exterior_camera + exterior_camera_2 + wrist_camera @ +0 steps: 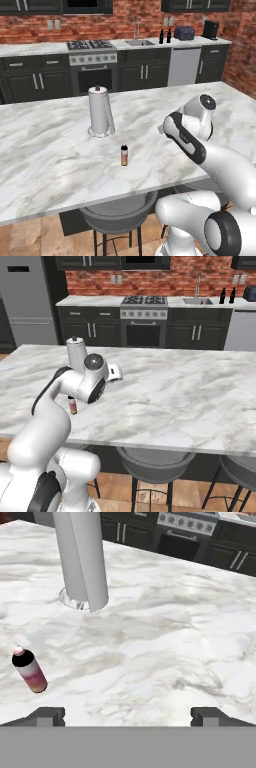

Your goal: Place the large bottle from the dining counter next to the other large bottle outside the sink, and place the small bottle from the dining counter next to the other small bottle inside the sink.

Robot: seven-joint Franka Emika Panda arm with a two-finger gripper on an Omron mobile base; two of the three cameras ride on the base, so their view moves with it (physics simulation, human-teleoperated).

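Marble bench (50, 150) carries a small cylindrical bottle (124, 155), upright, near a tall paper-towel roll (100, 112). Pincer (128, 714) open, empty, above bare marble.

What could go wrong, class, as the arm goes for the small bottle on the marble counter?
1. The small bottle is narrow and upright; an off-centre approach by the open fingers could topple it.
2. The paper towel roll stands close behind it, so a wide swing might knock that.
3. A tipped bottle might roll toward the counter edge.
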